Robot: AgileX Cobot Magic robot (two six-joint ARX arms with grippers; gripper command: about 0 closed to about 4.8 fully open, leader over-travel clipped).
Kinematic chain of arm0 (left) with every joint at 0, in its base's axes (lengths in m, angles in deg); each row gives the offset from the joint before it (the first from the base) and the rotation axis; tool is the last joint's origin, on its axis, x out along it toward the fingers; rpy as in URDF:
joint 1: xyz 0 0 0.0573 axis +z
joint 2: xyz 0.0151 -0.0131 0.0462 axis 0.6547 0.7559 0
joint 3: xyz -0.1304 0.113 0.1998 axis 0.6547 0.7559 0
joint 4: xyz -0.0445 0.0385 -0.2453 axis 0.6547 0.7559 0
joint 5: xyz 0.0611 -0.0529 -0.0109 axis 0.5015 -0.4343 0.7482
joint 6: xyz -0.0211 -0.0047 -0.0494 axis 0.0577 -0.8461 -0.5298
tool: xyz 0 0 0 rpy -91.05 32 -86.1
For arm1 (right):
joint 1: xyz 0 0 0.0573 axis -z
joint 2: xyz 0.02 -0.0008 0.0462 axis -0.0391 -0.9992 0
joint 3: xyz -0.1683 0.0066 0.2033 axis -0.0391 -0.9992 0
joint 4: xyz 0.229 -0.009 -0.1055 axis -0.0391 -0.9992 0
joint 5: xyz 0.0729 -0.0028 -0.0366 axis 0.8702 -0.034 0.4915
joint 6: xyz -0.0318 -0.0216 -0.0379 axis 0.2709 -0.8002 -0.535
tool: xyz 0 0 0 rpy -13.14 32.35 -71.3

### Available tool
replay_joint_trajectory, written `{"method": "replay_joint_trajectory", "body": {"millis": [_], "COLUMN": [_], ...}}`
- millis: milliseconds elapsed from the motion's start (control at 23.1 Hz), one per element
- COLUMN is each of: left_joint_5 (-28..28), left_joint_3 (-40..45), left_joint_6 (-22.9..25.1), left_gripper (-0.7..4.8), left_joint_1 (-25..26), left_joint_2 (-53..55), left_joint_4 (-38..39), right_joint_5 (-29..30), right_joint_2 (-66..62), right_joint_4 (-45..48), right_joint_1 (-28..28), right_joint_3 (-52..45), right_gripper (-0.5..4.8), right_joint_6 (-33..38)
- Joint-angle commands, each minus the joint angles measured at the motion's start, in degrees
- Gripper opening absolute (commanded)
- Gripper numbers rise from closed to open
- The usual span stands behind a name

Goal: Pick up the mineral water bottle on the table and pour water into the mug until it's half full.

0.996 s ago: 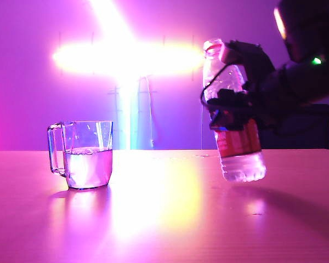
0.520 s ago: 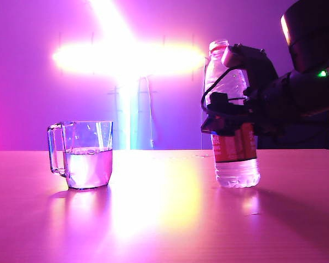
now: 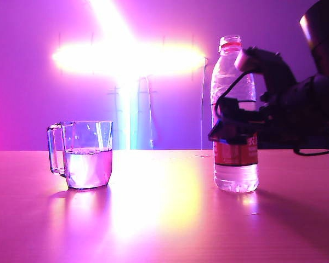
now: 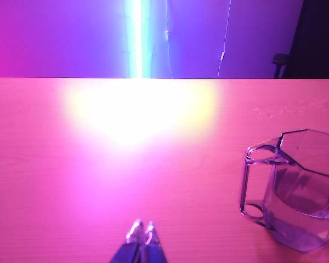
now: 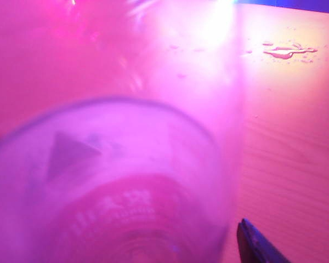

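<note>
The mineral water bottle (image 3: 231, 76) stands upright on the table (image 3: 164, 224) at the right, uncapped, with water in its base. My right gripper (image 3: 234, 129) surrounds it at the top of the red label, jaws open. In the right wrist view the bottle (image 5: 115, 181) fills the frame and one dark finger (image 5: 255, 246) stands slightly off its side. The mug (image 3: 88, 156) sits at the left, handle to the left, about half full of water (image 3: 89, 170). My left gripper (image 4: 142, 231) is shut and empty, low over the table, with the mug (image 4: 296, 192) off to one side.
Small spilled drops and a puddle (image 5: 288, 52) lie on the table beyond the bottle. A bright cross-shaped light (image 3: 126, 57) glares on the back wall and reflects on the tabletop between mug and bottle.
The bottle came down from a tilted hold in the air to stand upright on the table. The right gripper's jaws widened around it and the arm shifted slightly right.
</note>
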Motion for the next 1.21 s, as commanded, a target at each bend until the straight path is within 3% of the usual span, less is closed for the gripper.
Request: {"method": "replay_joint_trajectory", "body": {"millis": [43, 476, 909, 996, 1083, 1126, 1213], "left_joint_5": [-0.07, -0.09, -0.07, -0.09, -0.07, -0.07, -0.09], "left_joint_3": [-0.2, -0.2, -0.2, -0.2, -0.2, -0.2, -0.2], "left_joint_6": [0.24, 0.24, 0.24, 0.24, 0.24, 0.24, 0.24], "left_gripper": [-0.02, -0.02, -0.02, -0.02, -0.02, -0.02, -0.02], "left_joint_1": [0.02, 2.64, 7.54, 7.52, 7.52, 7.52, 7.52], "left_joint_2": [0.13, 0.13, 0.13, 0.13, 0.13, 0.13, 0.13], "left_joint_4": [-0.33, -0.33, -0.31, -0.33, -0.31, -0.31, -0.31], "right_joint_5": [-0.09, -2.91, -2.05, -1.38, -1.38, -1.38, -1.38], "right_joint_2": [3.26, 17.55, 39.67, 45.83, 48.28, 49.09, 50.62], "right_joint_4": [1.49, -0.46, -20.74, -25.0, -26.56, -26.97, -27.91], "right_joint_1": [-0.04, -0.04, -0.2, -0.2, -0.2, -0.2, -0.2], "right_joint_3": [-2.08, -10.25, -11.28, -11.28, -11.28, -11.28, -11.28], "right_gripper": [4.79, 4.79, 4.71, 2.21, 0.44, -0.07, -0.06], "right_joint_6": [2.08, 4.26, 4.55, 4.52, 4.5, 4.5, 4.5]}}
